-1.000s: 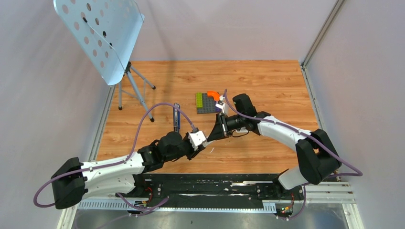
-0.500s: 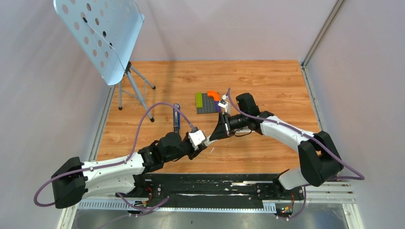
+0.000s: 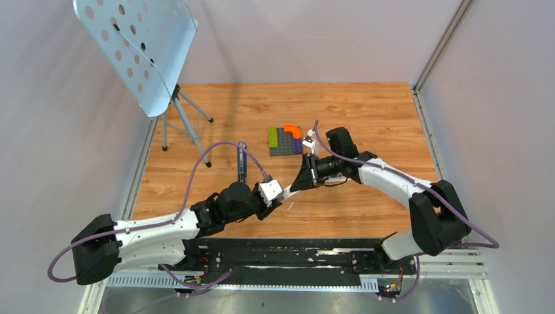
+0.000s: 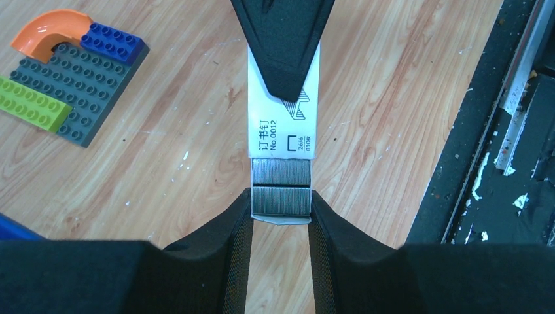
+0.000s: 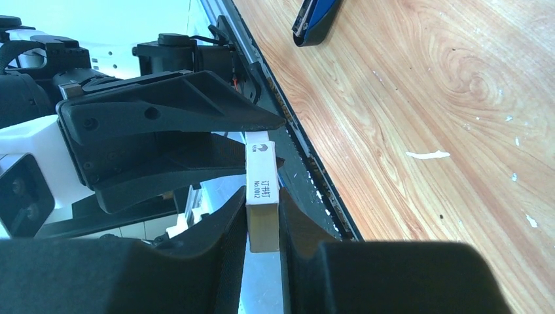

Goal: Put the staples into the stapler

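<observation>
The staples (image 4: pixel 280 190) are grey ridged strips lying in a white tray that sticks out of their white printed box (image 4: pixel 281 124). My left gripper (image 4: pixel 280 200) is shut on the tray end with the strips. My right gripper (image 5: pixel 264 204) is shut on the box (image 5: pixel 263 190) from the opposite side, and its dark fingers (image 4: pixel 283 46) cover the box's far end. The two grippers meet above the table's near middle (image 3: pixel 288 190). The blue stapler (image 3: pixel 242 161) lies on the wood to the left and behind them, and its tip (image 5: pixel 317 16) shows in the right wrist view.
A grey block plate (image 3: pixel 286 140) with green, blue and orange pieces lies just behind the grippers. A perforated pale blue music stand (image 3: pixel 141 52) on a tripod stands at the back left. The black base rail (image 3: pixel 288 258) runs along the near edge.
The right arm has drawn slightly to the right, taking the box with it. The left arm has held still.
</observation>
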Robot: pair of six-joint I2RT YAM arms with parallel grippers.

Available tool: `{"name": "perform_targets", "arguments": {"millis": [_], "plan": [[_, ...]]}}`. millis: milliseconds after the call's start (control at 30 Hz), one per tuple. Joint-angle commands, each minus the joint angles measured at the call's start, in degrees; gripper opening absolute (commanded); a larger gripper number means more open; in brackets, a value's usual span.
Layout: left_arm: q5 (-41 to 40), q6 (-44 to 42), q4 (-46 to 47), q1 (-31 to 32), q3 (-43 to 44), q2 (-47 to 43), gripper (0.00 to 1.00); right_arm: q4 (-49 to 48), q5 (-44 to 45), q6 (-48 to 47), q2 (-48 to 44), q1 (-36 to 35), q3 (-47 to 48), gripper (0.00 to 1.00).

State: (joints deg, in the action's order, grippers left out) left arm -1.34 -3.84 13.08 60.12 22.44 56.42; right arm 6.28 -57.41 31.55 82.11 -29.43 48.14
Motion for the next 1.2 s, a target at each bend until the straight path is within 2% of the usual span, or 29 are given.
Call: {"name": "perform_targets", "arguments": {"millis": [0, 433, 800, 1167], "plan": [[-1.27, 0.92, -0.67, -0.08, -1.23, 0.83, 0.26, 3.69, 0.77, -3.1, -0.81, 1.86, 0.78, 0.25], [-1.59, 3.56, 5.2, -0.05, -4.07, 4.48, 0.25, 10.87, 0.36, -8.06, -1.02, 10.1, 5.69, 0.25], [-0.11, 8.54, 12.36, -0.06, -3.01, 17.83, 0.26, 14.19, 7.83, -12.28, 10.1, 10.24, 8.93, 0.27], [-1.73, 10.03, 12.31, -0.03, -2.34, 21.25, 0.38, 12.56, 9.1, -13.55, 19.47, 9.72, 9.85, 0.3]]}}
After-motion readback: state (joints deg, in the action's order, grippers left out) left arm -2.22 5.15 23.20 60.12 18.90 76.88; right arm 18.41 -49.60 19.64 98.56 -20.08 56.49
